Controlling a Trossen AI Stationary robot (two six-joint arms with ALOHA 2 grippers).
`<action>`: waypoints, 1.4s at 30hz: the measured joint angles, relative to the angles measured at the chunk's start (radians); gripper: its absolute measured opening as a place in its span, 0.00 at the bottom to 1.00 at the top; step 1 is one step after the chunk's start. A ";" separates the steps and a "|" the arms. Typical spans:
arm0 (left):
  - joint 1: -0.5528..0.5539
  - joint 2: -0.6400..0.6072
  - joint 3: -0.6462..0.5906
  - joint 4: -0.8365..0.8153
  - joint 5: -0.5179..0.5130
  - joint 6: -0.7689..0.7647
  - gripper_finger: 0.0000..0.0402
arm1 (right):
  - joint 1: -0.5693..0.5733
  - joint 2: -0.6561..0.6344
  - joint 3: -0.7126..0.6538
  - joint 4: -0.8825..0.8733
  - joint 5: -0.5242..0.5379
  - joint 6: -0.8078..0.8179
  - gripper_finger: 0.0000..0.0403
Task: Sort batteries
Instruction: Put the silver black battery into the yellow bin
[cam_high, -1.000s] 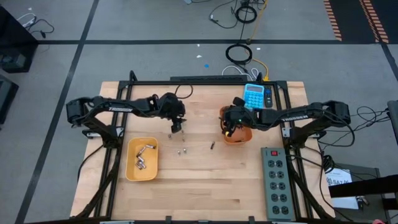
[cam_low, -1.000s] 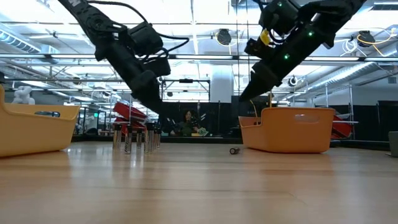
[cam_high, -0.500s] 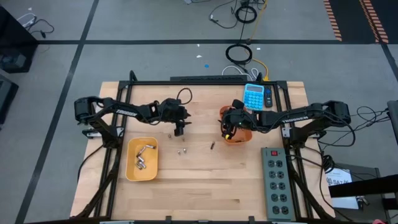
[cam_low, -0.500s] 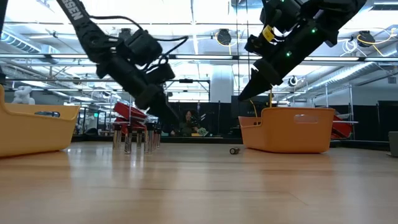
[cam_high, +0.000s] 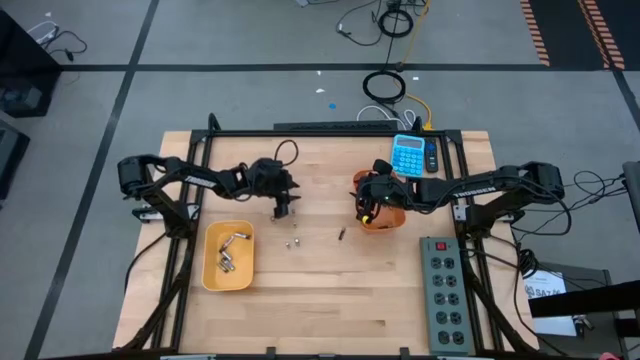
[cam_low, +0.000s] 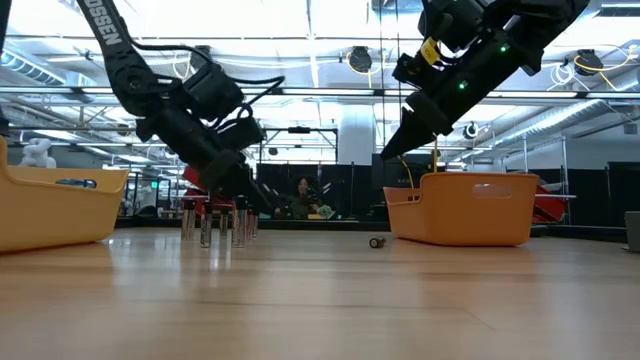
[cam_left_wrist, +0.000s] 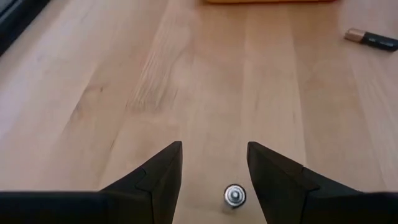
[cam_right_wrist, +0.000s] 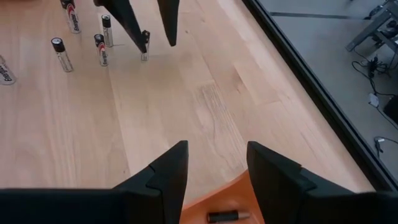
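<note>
Batteries stand upright in a small cluster on the wooden tabletop, btwn the yellow bin and the orange bin; more lie in the yellow bin, one dark cell lies in the orange bin, and a loose dark cell lies on its side on the wood nr the orange bin. Left tool is low over the cluster, fingers apart w/ nothing held; an upright battery stands in the gap btwn them, untouched. Right tool hangs above the orange bin's rim, fingers parted, empty. Blue calculator and power strip sit on the right side
</note>
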 joint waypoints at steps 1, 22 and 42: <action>0.005 0.000 -0.002 0.002 0.009 -0.007 0.48 | 0.000 0.000 0.000 0.000 0.000 0.000 0.39; 0.026 0.000 -0.003 -0.083 0.080 -0.094 0.48 | 0.000 0.000 0.000 0.000 -0.003 0.000 0.38; 0.026 -0.005 0.008 -0.074 0.057 -0.132 0.09 | 0.000 0.023 0.000 0.030 -0.004 -0.002 0.38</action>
